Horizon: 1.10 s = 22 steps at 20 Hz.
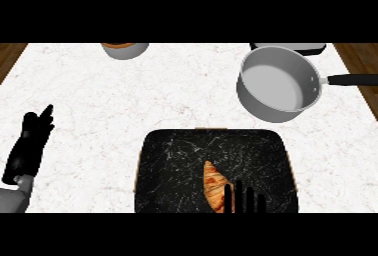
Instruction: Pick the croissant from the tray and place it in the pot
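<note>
Head view: right robot hand point(247, 199) (seemingly open) cropped.

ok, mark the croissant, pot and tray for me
croissant point(214, 186): head view, middle of its crust.
pot point(260, 108): head view, outer wall.
tray point(173, 165): head view, bare dark floor left of the croissant.

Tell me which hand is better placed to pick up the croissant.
The right hand: its straight fingers are on the tray beside the croissant. The left hand rests open, far left.

Croissant point(214, 186) on tray point(177, 155), right hand point(247, 197) just beside
</note>
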Tool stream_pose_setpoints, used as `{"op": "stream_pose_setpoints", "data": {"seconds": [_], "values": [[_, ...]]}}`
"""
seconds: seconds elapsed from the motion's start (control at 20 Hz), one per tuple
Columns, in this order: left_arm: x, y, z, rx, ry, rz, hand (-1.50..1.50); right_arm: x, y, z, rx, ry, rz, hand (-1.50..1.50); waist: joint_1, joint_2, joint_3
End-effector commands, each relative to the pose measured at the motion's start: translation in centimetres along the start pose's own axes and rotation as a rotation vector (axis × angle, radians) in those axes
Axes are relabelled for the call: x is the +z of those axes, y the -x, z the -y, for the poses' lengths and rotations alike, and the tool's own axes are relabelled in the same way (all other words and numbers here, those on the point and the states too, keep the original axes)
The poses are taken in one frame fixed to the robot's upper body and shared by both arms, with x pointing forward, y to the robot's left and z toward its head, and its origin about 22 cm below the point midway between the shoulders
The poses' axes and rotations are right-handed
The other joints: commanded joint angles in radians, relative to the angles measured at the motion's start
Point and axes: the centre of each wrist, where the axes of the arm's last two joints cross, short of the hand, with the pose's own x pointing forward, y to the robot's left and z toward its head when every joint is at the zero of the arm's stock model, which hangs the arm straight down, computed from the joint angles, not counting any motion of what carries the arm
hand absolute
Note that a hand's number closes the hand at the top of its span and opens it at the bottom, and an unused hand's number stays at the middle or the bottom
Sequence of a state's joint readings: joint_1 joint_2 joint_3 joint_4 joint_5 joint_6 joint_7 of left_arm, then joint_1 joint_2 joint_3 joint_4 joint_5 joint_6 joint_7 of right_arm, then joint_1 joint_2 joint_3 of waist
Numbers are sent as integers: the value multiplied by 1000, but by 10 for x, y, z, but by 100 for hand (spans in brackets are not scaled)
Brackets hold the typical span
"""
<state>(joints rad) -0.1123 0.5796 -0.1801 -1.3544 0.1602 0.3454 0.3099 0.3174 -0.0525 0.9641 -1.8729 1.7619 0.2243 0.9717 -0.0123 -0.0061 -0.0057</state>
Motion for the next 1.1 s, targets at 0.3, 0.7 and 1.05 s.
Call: {"op": "stream_pose_setpoints", "data": {"seconds": [0.3,0.7,1.05], "values": [[1,-10,7,10,23,15,0,8,-27,28,40,-63,-96,-150,19,8,5],[7,1,7,-6,9,12,0,-27,-36,14,1,-40,-111,-150,22,9,5],[13,-2,17,-3,24,16,0,-45,-43,8,64,-30,-139,-150,21,7,6]]}}
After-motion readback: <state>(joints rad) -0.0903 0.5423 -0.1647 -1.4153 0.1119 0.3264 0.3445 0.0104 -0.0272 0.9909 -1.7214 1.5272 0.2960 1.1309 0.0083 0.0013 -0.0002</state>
